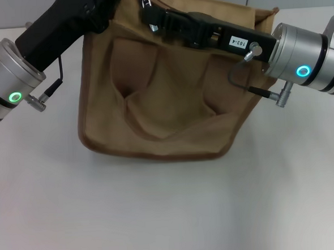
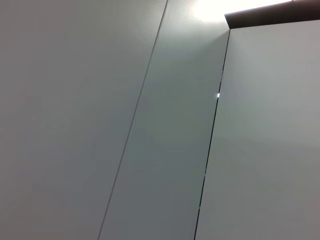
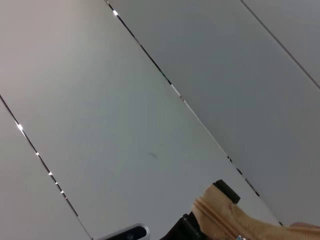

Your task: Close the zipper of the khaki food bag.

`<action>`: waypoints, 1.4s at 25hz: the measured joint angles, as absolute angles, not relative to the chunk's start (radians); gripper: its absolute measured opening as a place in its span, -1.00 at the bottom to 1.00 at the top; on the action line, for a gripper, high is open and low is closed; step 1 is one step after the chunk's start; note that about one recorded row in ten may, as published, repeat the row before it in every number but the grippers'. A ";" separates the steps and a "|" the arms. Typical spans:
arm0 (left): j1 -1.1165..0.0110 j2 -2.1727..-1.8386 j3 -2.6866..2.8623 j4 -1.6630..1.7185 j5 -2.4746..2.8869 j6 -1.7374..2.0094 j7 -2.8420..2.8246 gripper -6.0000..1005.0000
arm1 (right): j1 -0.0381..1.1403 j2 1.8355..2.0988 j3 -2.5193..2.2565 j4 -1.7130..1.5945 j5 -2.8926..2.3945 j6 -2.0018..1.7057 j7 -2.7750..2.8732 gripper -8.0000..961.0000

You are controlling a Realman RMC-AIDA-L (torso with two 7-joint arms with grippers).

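Zipper [image 3: 220, 220] teeth show in right wrist view only; head view lacks them.

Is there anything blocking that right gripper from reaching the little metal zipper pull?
Nothing visible: the right gripper reaches across the top of the boxy khaki canvas bag, right beside the small silver zipper pull.

Silver wrist cuffs [image 1: 302, 57] (left ringed green, right blue) join black housings, thin grey cables.
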State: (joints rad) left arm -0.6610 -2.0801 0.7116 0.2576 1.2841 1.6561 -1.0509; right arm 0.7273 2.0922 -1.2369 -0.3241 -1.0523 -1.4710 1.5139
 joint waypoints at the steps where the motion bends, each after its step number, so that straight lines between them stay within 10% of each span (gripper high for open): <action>1: -0.661 -2.080 0.711 0.258 1.284 1.655 -1.051 -0.91 | 0.727 2.092 -1.238 -0.325 -1.052 -1.470 1.514 -0.56; 9: -0.660 -2.080 0.710 0.258 1.284 1.654 -1.047 -0.91 | 0.729 2.090 -1.238 -0.322 -1.052 -1.469 1.517 -0.99; 35: -0.500 -2.072 0.658 0.270 1.180 1.621 -1.009 -0.91 | 0.541 2.043 -1.233 -0.398 -1.061 -1.494 1.635 -0.83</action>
